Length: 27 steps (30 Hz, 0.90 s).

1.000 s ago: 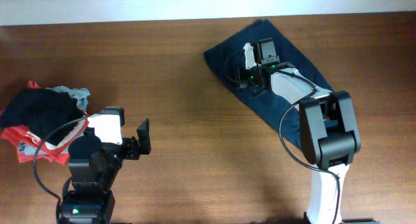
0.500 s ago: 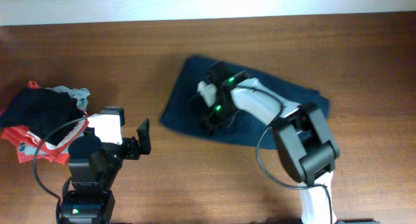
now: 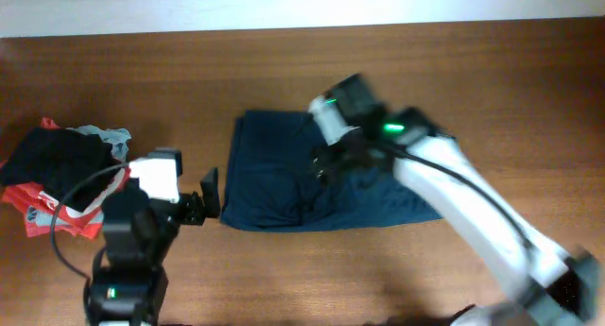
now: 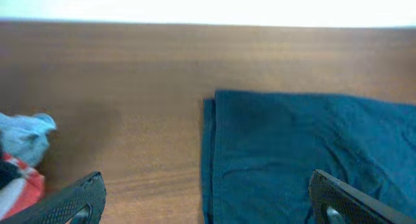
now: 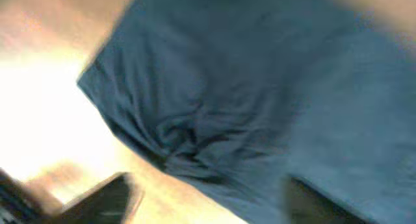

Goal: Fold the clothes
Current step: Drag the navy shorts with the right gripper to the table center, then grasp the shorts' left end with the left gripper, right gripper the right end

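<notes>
Table [image 3: 492,71]: carrying everything on its wooden top.
Navy garment [image 3: 274,184]: lying flat mid-table, its long axis running left to right, with a bunched wrinkle sitting at its near edge, left of the middle.
Right arm [image 3: 473,198]: reaching in from the near right corner across the garment.
Side pile [image 3: 52,170]: sitting at the table's left end, well apart from the garment.
Right gripper [image 3: 326,165]: hovering directly over the garment's middle. Its fingers are appearing spread and gripping nothing, though blur is softening the view.
Left gripper [image 3: 210,196]: sitting just beside the garment's left edge, fingers [image 4: 81,197] spreading wide. The cloth is lying ahead and to their right.
Nearer arm: likely the right for the wrinkle, the left for the left edge.
</notes>
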Motion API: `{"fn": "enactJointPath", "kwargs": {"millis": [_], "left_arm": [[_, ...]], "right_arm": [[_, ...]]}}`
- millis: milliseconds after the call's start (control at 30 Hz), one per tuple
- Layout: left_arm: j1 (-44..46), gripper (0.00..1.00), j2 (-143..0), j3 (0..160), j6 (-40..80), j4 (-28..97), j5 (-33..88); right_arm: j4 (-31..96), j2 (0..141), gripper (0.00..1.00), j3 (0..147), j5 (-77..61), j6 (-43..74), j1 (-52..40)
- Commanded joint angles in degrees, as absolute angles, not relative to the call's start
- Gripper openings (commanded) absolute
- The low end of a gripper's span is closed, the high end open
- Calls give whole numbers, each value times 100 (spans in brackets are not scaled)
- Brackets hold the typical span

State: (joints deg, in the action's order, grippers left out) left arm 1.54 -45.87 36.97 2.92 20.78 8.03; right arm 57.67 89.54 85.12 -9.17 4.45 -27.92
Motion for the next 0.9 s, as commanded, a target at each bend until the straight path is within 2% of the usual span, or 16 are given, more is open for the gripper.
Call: {"fn": "enactJointPath", "kwargs": {"millis": [0,133,300,567,633,733,767,800,867], "left_arm": [[172,99,-5907,4198,384,2167,1282],[174,99,-8353,5511,353,2902,1726],[187,99,-10235,6458,338,3264,2569],[329,98,-11295,6536,344,3304,2775],[447,89,-11382,6536,344,3332,2987],[644,66,-11432,6536,344,3371,3068],[707,52,-11432,6536,342,3371,3065],[755,34,-11432,6536,340,3363,3063],[777,10,-11432,6536,340,3352,3057]], "right_arm": [[6075,8193,99,8547,-552,628,-2121],[6711,7832,99,8547,-554,631,-1369],[6923,7837,99,8543,-552,631,-1079],[6967,7843,99,8541,-550,631,-1079],[6967,7848,98,8541,-550,631,-1081],[6967,7848,99,8541,-543,631,-1079],[6969,7848,99,8541,-517,631,-1079],[6969,7848,99,8541,-458,633,-1079],[6969,7848,98,8541,-244,657,-1072]]}}
